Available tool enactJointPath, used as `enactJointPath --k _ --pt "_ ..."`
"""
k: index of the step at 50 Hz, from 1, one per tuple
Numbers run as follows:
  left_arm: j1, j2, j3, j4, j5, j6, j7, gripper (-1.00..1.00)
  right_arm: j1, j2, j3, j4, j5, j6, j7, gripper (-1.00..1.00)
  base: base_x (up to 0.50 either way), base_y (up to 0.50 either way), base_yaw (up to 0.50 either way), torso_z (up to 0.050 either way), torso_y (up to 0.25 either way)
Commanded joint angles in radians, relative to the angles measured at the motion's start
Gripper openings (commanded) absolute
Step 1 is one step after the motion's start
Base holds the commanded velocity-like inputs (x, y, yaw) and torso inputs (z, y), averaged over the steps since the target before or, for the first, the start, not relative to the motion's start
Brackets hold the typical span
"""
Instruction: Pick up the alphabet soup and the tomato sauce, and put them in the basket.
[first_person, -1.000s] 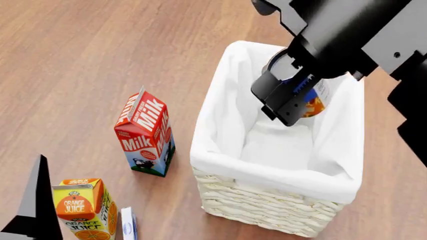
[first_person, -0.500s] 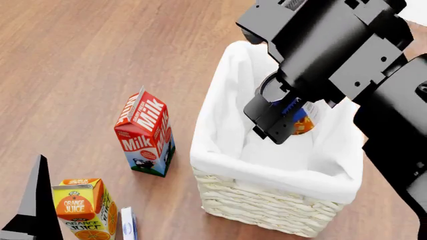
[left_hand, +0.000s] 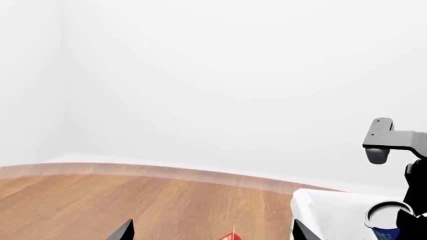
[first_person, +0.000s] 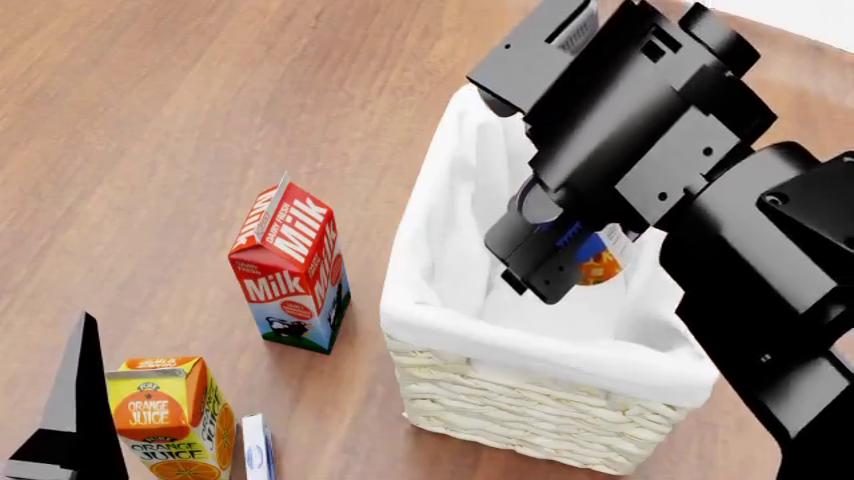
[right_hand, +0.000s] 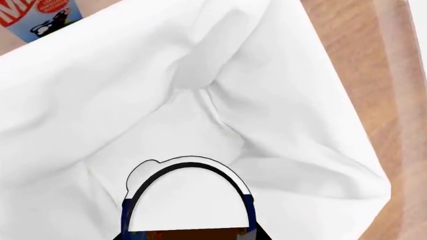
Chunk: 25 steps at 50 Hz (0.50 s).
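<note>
The right gripper (first_person: 561, 262) is clamped on the alphabet soup (first_person: 599, 262), right of centre in the head view, held down inside the basket (first_person: 534, 415) between the white liner walls. I'd lower it until the can sits on the cloth floor, then let go and lift straight up, clear of the rim. The left gripper (left_hand: 210, 231), at the lower edge of its own view, looks spread and empty. No tomato sauce in sight.

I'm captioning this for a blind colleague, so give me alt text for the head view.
The right gripper holds the alphabet soup inside the open top of the basket, its jaws closed on the can. A milk carton stands on the wooden floor left of the basket, an orange juice carton nearer the camera.
</note>
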<state>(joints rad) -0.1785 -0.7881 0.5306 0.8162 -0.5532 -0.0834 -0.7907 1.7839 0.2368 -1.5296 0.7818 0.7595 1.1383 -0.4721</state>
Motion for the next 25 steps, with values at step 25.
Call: enactJointPath --k 25 --pt "0.001 0.005 0.006 -0.018 0.006 0.004 0.006 1.00 -0.072 -0.108 -0.018 0.236 -0.078 -0.153 -0.040 -1.00 0.00 0.00 0.00 0.000 0.001"
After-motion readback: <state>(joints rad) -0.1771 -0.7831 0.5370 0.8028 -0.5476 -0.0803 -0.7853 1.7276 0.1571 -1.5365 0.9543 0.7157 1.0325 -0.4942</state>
